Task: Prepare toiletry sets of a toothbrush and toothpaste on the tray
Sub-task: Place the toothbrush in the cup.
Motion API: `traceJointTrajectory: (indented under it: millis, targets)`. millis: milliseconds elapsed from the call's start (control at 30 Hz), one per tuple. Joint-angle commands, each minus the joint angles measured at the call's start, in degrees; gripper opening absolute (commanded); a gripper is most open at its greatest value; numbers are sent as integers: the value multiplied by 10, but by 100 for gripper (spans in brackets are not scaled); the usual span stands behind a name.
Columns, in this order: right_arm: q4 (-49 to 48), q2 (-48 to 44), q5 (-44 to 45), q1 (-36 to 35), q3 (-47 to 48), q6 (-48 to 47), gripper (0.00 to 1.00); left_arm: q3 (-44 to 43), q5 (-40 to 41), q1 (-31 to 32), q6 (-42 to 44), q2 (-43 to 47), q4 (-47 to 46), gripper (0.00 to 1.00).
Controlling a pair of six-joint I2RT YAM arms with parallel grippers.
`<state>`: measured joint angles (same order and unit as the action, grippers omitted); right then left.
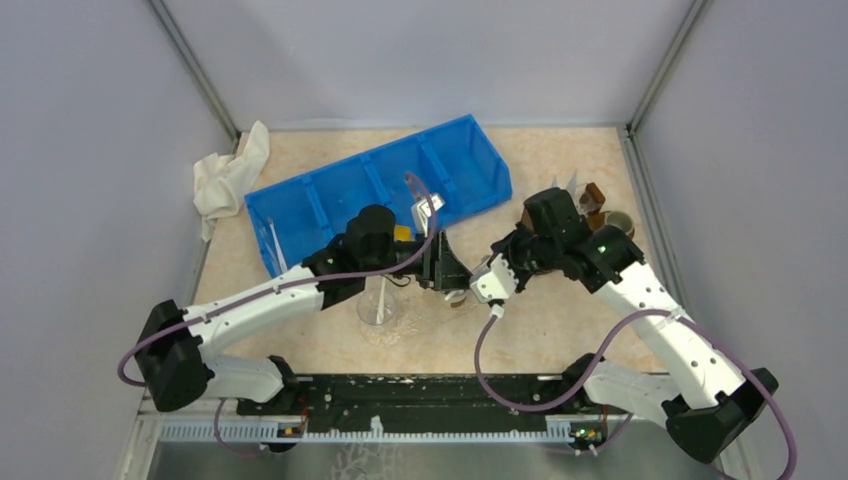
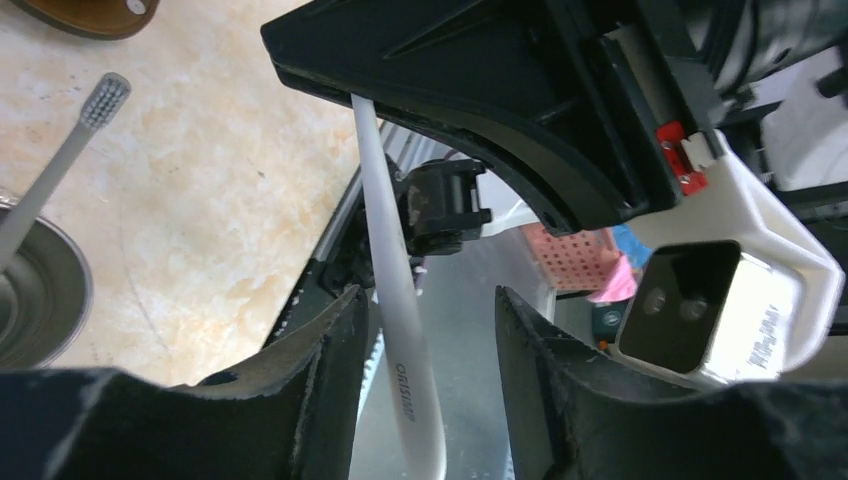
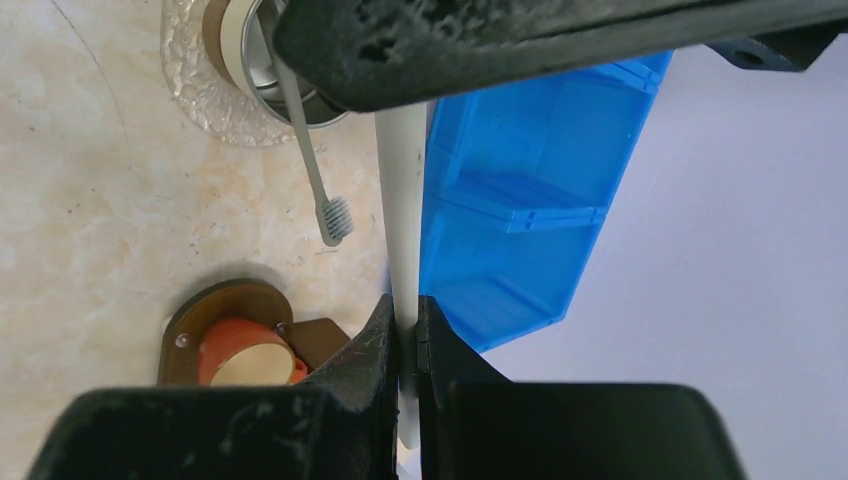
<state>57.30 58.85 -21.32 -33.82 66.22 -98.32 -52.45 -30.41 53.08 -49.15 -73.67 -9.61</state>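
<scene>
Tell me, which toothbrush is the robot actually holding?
The white toothbrush, pinched in the shut right gripper, its other end between the open fingers of the left gripper. The grey toothbrush only leans in a metal cup, untouched.

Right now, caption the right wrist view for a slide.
Right gripper shut on a white toothbrush, blue bin behind.

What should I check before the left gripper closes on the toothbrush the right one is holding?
1. Right gripper clamped on the toothbrush: ok.
2. Toothbrush inside the left gripper: ok.
3. Left jaws shut on it: not ok, gap on one side.
4. Handle centred in the left jaws: not ok, nearer one finger.
5. Other toothbrush in the cup out of the way: ok.
6. Held brush's head direction: cannot tell, hidden.
</scene>
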Motion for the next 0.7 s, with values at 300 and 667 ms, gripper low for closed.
traceJointTrajectory:
  millis: [300, 667]
  targets:
    - [-22, -14, 29, -29, 14, 26, 2, -61, 19, 17, 92, -58, 107, 0]
    - [53, -79, -286, 56, 45, 137, 98, 126, 186, 17, 153, 152, -76, 0]
